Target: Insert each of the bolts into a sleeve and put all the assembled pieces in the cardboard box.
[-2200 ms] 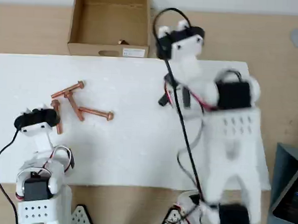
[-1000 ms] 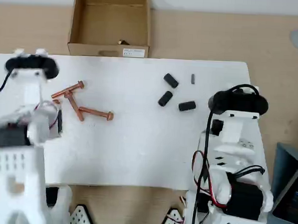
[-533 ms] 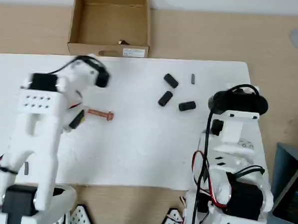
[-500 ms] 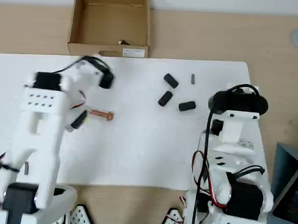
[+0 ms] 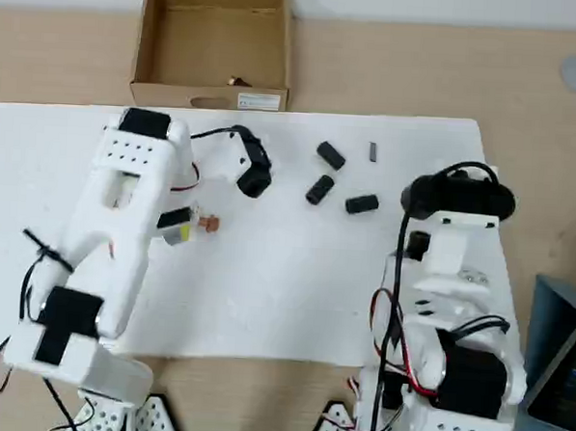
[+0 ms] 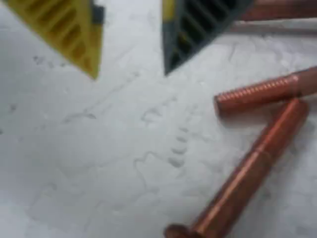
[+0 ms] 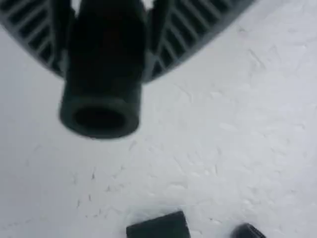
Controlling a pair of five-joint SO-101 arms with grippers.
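The left gripper, fingers apart, hovers over the white mat beside two copper bolts. The right gripper clamps a black sleeve near the mat's right edge, with three more sleeves between the arms.

— What's on your mat?
— Three black sleeves clustered far right of centre. One copper bolt pokes out beside your left arm, stretched across the white mat.
— And the box?
— Cardboard box past the far edge, left; small brassy piece inside. Right arm near right.
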